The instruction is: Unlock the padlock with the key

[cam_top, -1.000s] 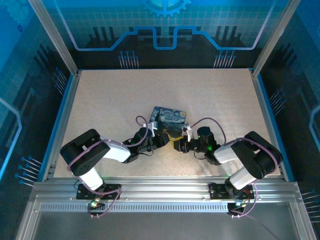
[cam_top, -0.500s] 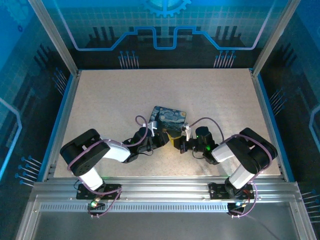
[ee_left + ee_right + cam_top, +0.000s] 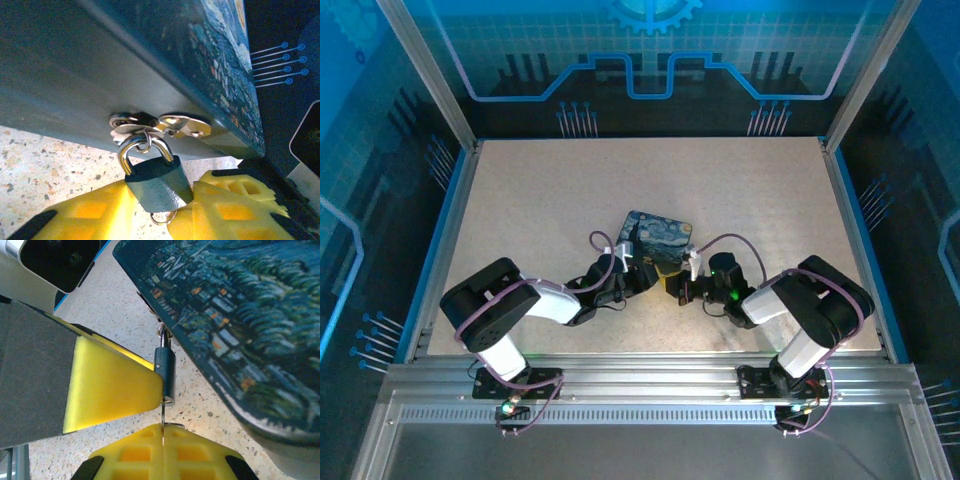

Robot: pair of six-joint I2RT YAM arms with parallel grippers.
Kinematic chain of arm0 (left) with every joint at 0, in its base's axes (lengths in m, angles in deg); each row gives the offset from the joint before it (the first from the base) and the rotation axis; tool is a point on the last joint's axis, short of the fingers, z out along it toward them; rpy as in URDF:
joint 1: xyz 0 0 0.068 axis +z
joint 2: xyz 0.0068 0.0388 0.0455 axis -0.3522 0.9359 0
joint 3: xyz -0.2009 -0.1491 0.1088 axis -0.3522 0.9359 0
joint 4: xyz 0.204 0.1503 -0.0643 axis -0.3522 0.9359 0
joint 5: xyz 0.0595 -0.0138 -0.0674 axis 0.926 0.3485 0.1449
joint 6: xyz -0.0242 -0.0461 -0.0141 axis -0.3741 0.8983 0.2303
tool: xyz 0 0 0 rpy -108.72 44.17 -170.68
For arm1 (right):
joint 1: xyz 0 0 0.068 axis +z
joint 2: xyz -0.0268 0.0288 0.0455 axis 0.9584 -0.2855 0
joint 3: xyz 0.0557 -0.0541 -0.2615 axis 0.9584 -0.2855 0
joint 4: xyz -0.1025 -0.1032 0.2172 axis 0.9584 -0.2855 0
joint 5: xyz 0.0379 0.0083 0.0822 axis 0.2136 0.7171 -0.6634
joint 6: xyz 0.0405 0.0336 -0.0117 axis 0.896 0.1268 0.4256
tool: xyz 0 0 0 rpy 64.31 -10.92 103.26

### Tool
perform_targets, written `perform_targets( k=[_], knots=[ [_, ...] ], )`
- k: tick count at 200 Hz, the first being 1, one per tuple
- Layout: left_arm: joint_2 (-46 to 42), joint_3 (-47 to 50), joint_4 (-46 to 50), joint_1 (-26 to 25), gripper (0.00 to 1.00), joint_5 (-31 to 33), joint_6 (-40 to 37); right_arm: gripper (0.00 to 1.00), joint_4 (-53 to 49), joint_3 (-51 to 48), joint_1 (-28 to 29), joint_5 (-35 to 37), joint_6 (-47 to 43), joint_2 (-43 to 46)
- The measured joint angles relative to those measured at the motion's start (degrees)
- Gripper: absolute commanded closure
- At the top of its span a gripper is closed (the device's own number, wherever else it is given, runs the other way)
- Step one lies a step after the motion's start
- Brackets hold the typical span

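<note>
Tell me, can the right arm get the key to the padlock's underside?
Probably yes: the right gripper, shut on the key, sits just below the padlock; the left gripper flanks its body, leaving the underside free.

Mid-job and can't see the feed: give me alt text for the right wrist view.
The thin key runs from the shut right claw up to the underside of the small dark padlock, which hangs from the edge of the swirl-painted tin. One yellow finger of the left claw rests against the padlock's side, above speckled table.

arms [image 3: 535, 300]: black-and-white shells | cables [image 3: 605, 262]: purple loops | pincer fingers [image 3: 135, 455]: yellow, waffle-ribbed | light [image 3: 731, 296]: green
</note>
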Motion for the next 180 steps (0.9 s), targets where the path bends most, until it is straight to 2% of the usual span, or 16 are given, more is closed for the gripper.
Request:
perform_targets(
  k=[36,78,180],
  knots=[
    [-2.78,0.00,1.51,0.00,0.45,-0.20,0.04,1.00,0.15,0.00,0.09,1.36,0.74,0.00],
    [-8.17,0.76,3.02,0.81,0.39,0.35,0.35,1.00,0.13,-0.02,0.74,1.36,4.04,0.00],
    [-14.23,9.62,4.39,1.18,0.42,6.93,14.51,1.00,-0.31,-0.17,3.15,2.14,17.22,0.28]
  ],
)
